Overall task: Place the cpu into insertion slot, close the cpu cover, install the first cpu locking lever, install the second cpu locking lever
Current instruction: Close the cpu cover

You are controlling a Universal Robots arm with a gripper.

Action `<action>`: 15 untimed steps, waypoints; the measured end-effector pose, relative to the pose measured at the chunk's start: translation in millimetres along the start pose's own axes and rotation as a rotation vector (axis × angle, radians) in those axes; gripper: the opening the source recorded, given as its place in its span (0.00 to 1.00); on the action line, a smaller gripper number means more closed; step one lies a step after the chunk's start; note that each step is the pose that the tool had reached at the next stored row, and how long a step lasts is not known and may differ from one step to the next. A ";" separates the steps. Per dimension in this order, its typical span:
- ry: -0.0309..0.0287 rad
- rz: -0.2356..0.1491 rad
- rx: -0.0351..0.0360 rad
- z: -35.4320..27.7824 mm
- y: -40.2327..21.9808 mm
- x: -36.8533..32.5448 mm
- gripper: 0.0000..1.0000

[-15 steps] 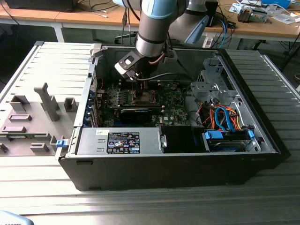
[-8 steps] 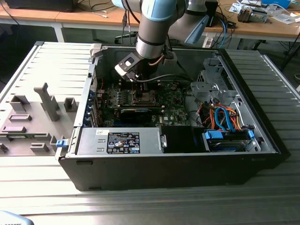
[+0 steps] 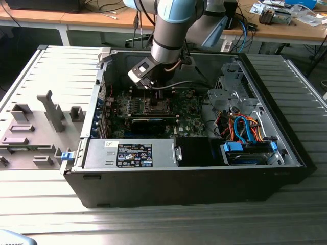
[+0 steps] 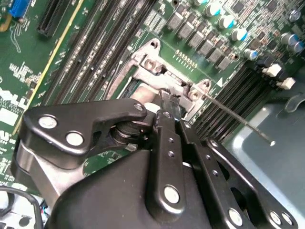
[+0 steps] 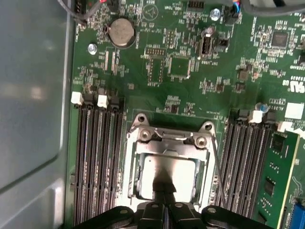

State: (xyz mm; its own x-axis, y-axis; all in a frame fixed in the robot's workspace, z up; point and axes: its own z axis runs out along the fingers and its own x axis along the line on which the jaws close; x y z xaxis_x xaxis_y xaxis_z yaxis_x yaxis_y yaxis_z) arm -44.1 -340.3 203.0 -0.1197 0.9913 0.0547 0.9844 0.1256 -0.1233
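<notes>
"Since the gripper [image 5: 165, 192] hangs over the socket [image 5: 128, 157], where's the chip [image 5: 183, 174]?"

"Seated right under the fingertips [image 5: 159, 198], frame [image 5: 206, 167] down around it. Fingers pinched narrow, holding nothing, probably to press as one thin point. A lever [image 5: 218, 171] lies just beside them."

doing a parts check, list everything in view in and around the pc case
computer case: 1, black, open on the slatted metal table
motherboard: 1, green, inside the case
memory slots: two banks, black, flanking the cpu
cpu: 1, silver-grey, between the memory slots
cpu cover: 1, silvery, framing the cpu
locking levers: 2, thin metal rods, beside the cover
coin cell: 1, silver, on the motherboard
fixture tray: 1, grey, exterior view's left of the case
arm: 1, grey and light blue, reaching into the case
gripper: 1, black, fingers shut, tips over the cpu
</notes>
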 end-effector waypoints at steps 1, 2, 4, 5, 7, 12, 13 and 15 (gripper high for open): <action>0.0004 0.000 -0.0003 -0.6 0.4 0.1 0.11; 0.0019 0.000 -0.0012 -3.2 0.4 0.5 0.11; 0.0002 0.000 0.0002 -9.9 -0.7 0.5 0.11; 0.0002 0.000 0.0001 -11.9 -0.9 0.6 0.11; 0.0002 0.000 0.0001 -12.0 -0.9 0.7 0.11; 0.0000 0.000 0.0002 -12.4 -1.0 0.6 0.11; 0.0001 0.000 0.0000 -12.4 -1.0 0.6 0.11; -0.0043 -0.001 -0.0339 -12.1 -1.0 0.6 0.11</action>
State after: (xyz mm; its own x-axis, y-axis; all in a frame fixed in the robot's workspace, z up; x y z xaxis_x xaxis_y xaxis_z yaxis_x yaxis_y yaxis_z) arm -43.6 -340.4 215.1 -0.1214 0.9913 0.0505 0.9880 0.1256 -0.0896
